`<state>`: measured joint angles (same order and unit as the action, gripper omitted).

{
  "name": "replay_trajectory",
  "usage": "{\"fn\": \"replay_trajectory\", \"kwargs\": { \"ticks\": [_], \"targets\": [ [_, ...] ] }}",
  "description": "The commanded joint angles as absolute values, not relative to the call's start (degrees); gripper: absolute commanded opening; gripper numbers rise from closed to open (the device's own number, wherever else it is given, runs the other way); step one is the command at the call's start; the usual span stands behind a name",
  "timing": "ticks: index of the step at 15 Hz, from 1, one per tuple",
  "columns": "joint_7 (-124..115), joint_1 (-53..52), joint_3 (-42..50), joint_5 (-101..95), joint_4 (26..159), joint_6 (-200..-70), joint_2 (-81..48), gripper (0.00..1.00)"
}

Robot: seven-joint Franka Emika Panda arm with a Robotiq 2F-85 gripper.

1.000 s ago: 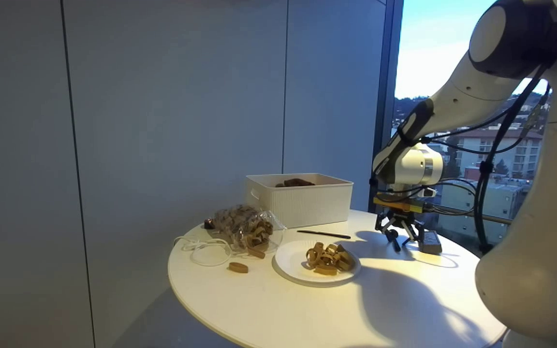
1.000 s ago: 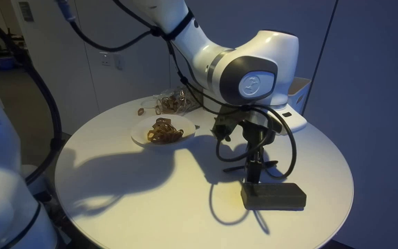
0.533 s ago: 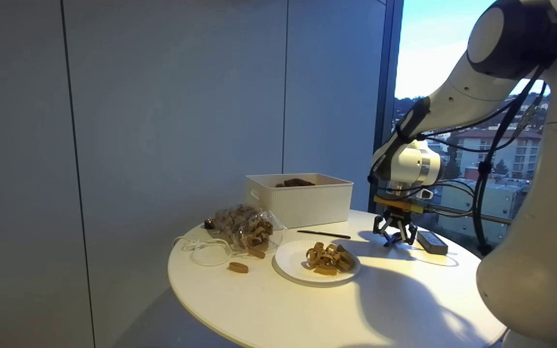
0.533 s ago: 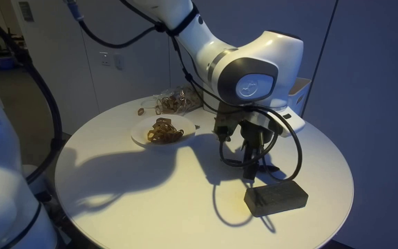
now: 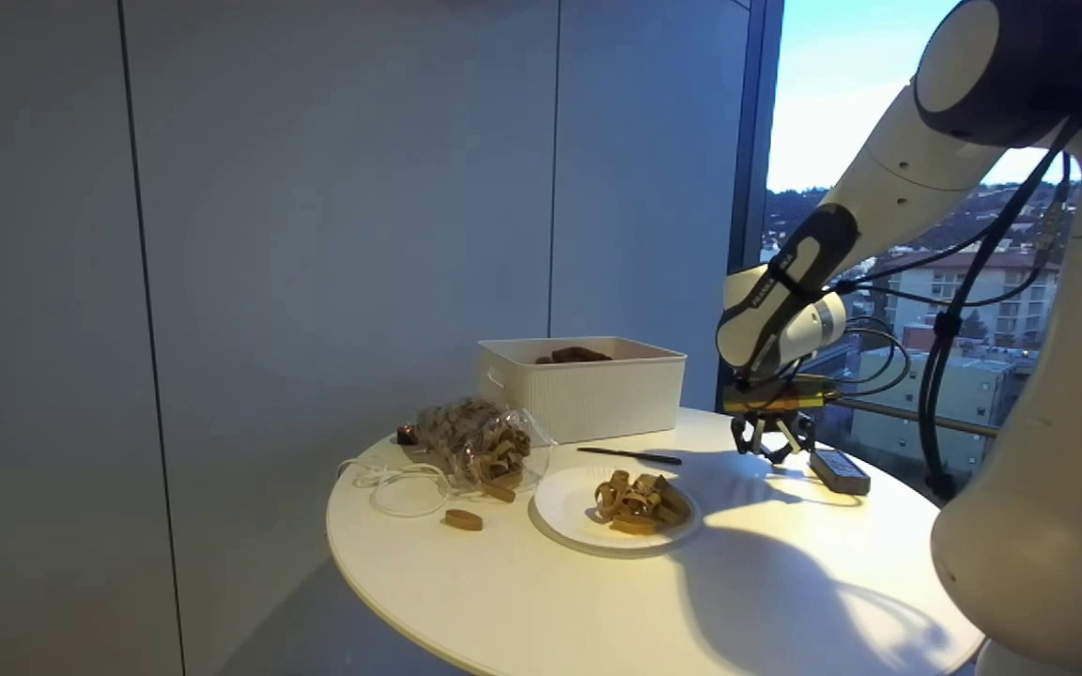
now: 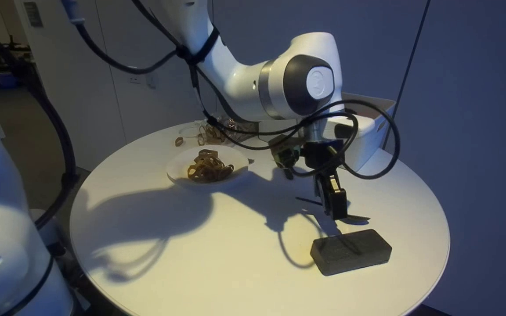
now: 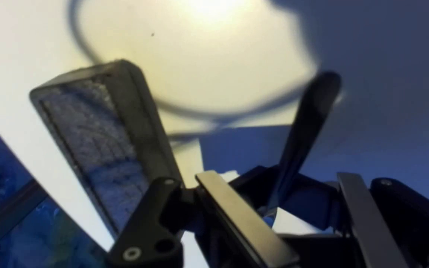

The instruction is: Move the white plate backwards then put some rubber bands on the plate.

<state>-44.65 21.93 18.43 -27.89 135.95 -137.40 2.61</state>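
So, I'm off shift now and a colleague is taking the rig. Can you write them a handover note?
Gripper: near the gray block, jaws look closed on a black utensil.
Things: rubber bands are heaped on the white plate; a loose band lies on the table, and more are in the clear bag.
Done: bands on the plate. Whether the plate was moved backwards, these pictures can't settle.
Left: probably confirming the plate's spot and setting the utensil down.

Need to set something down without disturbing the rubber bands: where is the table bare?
In an exterior view, the table is bare from the white plate and dark block to the near edge, partly in shadow. Crowded: the far side, with the bag of rubber bands, white cable and bin; also beside the block, around the gripper.
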Motion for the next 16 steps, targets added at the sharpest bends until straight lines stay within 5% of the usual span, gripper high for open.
{"fn": "replay_trajectory", "kwargs": {
  "ticks": [1, 6, 16],
  "targets": [
    [-49.28, 21.73, 17.30, -43.40, 139.75, -136.12, 8.64, 0.07],
    [-45.25, 21.60, 16.83, -56.54, 143.91, -137.49, 12.86, 0.07],
    [-12.38, 19.33, 20.48, -40.95, 155.78, -153.89, 23.26, 0.07]
  ]
}}
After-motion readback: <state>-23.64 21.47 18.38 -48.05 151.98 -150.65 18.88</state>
